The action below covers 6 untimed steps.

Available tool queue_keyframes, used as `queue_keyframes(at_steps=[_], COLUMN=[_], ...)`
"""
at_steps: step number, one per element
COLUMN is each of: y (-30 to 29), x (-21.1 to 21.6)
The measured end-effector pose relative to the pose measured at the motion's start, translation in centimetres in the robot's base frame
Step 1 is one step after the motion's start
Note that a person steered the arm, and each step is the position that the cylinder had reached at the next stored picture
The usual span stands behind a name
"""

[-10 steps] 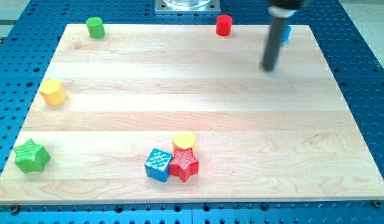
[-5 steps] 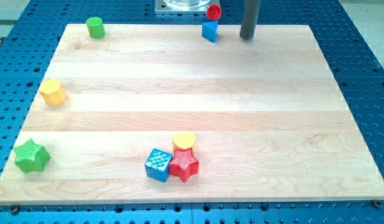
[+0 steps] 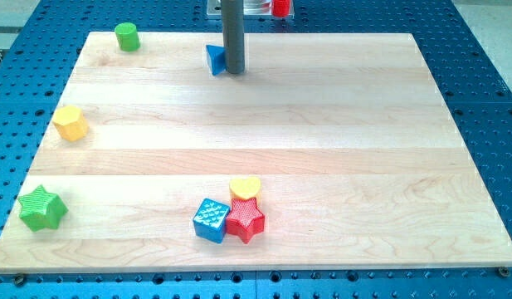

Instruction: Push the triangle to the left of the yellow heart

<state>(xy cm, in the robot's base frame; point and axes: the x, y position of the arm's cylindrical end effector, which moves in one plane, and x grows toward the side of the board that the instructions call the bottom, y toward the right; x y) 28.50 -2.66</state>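
Observation:
The blue triangle (image 3: 214, 59) lies near the board's top edge, left of centre. My tip (image 3: 233, 71) stands right against the triangle's right side. The yellow heart (image 3: 245, 188) sits near the view's bottom centre, touching a red star (image 3: 246, 220) below it. A blue cube (image 3: 211, 220) touches the red star's left side.
A green cylinder (image 3: 127, 36) stands at the top left. A yellow hexagon-like block (image 3: 71, 123) sits at the left edge. A green star (image 3: 41, 208) is at the bottom left. A red cylinder (image 3: 281, 8) sits off the board's top edge.
My tip has swept left along the board's top. The blue triangle has moved left with it. The red cylinder has been pushed up past the top edge.

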Motion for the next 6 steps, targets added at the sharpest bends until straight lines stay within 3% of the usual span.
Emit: queue_keyframes(at_steps=[3, 4, 5, 6], y=[-0.6, 0.1, -6.5, -7.6], x=[-0.5, -3.6, -2.6, 9.5])
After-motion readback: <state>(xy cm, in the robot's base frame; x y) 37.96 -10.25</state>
